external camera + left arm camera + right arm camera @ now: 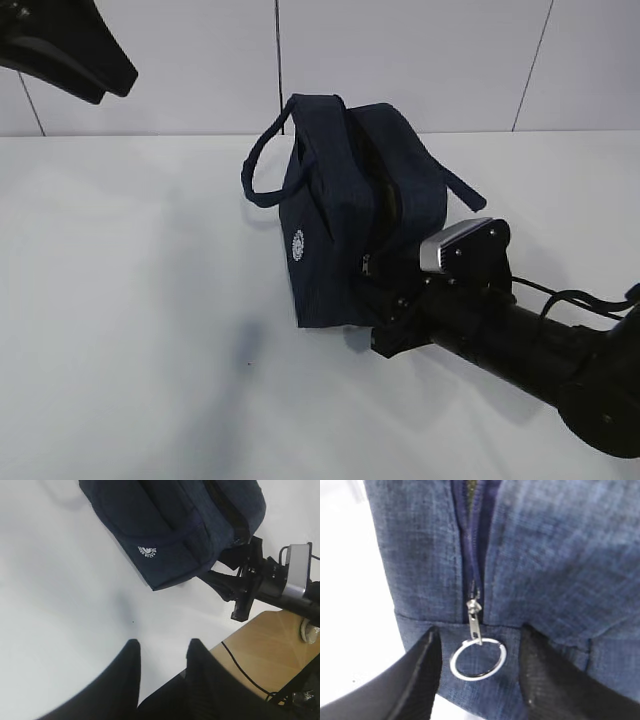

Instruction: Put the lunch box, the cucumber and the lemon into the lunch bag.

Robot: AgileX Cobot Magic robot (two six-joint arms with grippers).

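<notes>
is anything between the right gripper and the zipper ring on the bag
Nothing visible. In the right wrist view the right gripper is open, with its fingers either side of the metal ring hanging from the zipper on the lunch bag. No strap or fabric fold covers the ring.

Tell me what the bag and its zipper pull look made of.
The lunch bag looks like woven navy fabric, matte with a heathered, denim-like weave. The ring pull looks like polished metal: silvery and shiny, hanging between the open right gripper's fingers.
</notes>
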